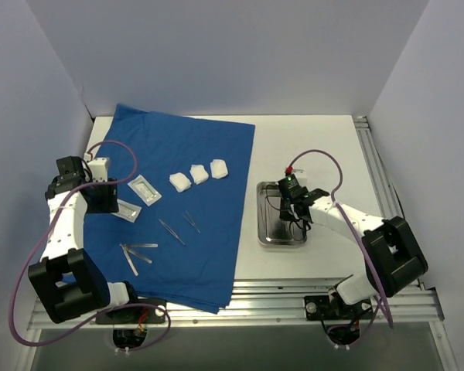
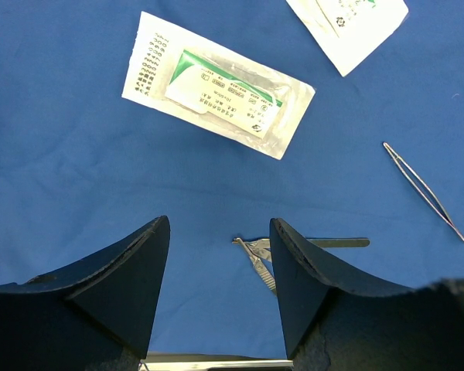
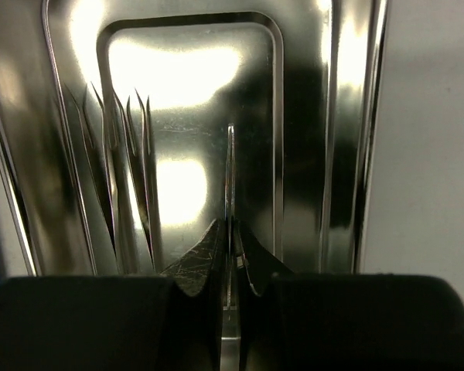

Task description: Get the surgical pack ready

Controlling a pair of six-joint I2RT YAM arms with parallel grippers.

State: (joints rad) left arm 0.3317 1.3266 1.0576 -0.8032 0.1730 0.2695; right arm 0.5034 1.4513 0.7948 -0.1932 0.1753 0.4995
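The right arm [image 1: 348, 220] reaches left from its elbow, its right gripper [image 3: 230, 232] over the steel tray [image 1: 281, 238], which sits right of the blue cloth [image 1: 193, 147]. It is pinched shut on a thin metal instrument [image 3: 230, 166] whose long axis follows the tray's near-to-far sides. The left arm [image 1: 66, 220] folds over the cloth's left edge. The left gripper [image 2: 220, 232] is open and holds nothing, above a packet [image 2: 216, 85].
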